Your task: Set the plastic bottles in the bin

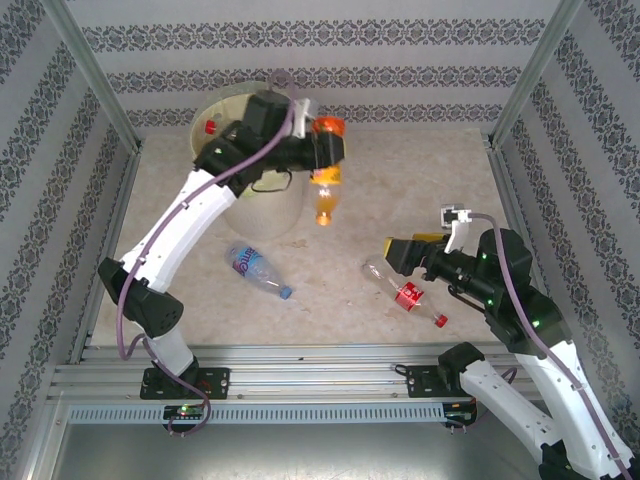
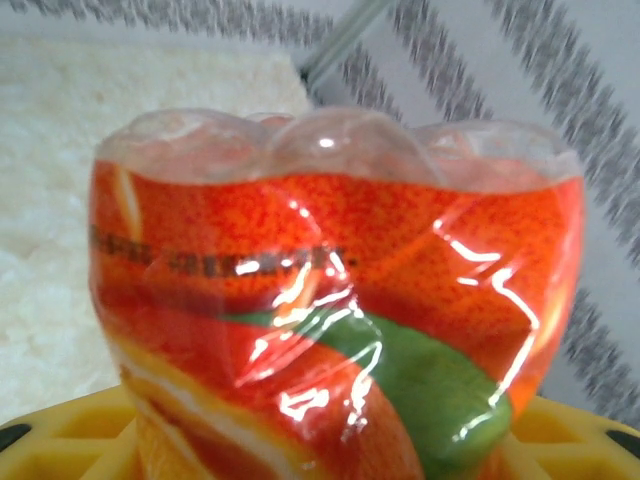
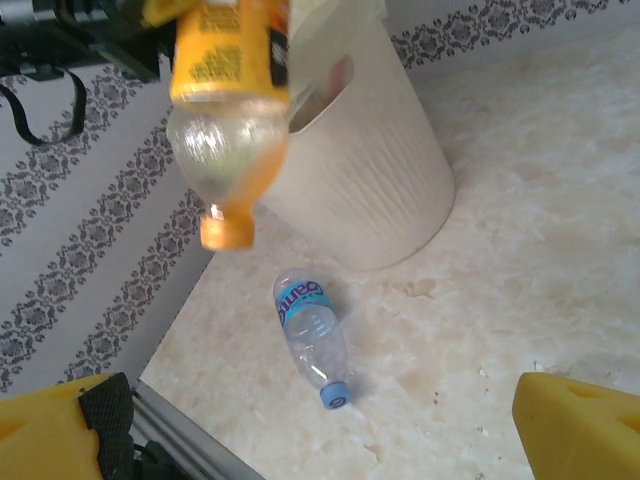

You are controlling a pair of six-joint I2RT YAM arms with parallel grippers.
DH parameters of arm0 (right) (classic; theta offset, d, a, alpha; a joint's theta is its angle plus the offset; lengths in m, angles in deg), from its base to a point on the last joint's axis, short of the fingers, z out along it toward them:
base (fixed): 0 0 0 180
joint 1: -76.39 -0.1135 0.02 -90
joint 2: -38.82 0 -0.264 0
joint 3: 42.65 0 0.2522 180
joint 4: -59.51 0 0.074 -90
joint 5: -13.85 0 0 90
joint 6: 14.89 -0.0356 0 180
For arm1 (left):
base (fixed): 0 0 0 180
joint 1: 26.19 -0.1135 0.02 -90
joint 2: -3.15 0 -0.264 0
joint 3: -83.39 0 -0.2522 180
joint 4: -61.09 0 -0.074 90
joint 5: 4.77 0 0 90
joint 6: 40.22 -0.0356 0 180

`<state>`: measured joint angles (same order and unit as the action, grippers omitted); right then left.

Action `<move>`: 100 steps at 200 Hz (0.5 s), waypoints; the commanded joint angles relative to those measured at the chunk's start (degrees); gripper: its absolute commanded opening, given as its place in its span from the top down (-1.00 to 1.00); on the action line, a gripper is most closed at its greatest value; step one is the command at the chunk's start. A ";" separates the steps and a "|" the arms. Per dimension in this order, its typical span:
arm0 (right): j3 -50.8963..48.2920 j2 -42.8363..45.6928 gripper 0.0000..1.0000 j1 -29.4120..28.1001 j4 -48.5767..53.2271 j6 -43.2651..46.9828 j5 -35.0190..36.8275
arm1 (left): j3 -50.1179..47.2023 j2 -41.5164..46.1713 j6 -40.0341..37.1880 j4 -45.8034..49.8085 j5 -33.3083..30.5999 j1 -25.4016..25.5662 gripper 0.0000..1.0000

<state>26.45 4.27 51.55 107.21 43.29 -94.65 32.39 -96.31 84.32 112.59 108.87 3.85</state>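
Left arm reaches forward, left gripper [image 1: 325, 150] clamping 1 orange bottle [image 1: 324, 195] cap-down beside the bin [image 1: 270, 215]. Right gripper [image 1: 393, 255] gapes low. 2 lie loose: blue-capped bottle [image 1: 255, 268], red-labelled bottle [image 1: 405, 292].

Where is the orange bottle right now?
In the top view, the orange bottle hangs cap-down in the air, held by the left gripper. It is just right of the bin, towards the far side.

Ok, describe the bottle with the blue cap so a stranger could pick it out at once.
Find the big cream bin at the far left of the table. Just in front of it a clear bottle lies on its side. It alone has a blue cap and blue label: the red-labelled bottle lies further right, and the orange bottle hangs in the air.
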 commanded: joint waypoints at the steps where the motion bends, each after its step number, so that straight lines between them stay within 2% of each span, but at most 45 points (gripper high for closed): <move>1: 1.71 -0.12 -0.95 0.45 -1.42 -0.28 2.23 | 1.90 1.02 9.77 -8.12 4.39 -5.13 -0.13; 15: 2.41 -0.29 -0.95 0.39 -0.98 -0.06 3.06 | 2.52 0.79 12.74 -11.78 3.76 -7.76 -0.13; 51: 2.99 -1.07 -0.95 0.31 -1.32 0.26 3.24 | 1.91 0.93 16.88 -18.85 -4.58 -13.10 -0.10; 81: 2.52 -1.42 -0.95 0.14 -1.67 0.08 2.51 | -4.94 2.33 23.71 -30.87 -11.46 -16.49 -0.12; 100: 2.06 -1.06 -0.95 -0.01 -1.59 -0.12 2.51 | -6.28 1.65 26.51 -34.11 -14.57 -18.15 -0.11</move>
<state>27.87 2.70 51.52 106.86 43.34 -92.45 28.17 -95.46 104.01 89.40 100.65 -12.24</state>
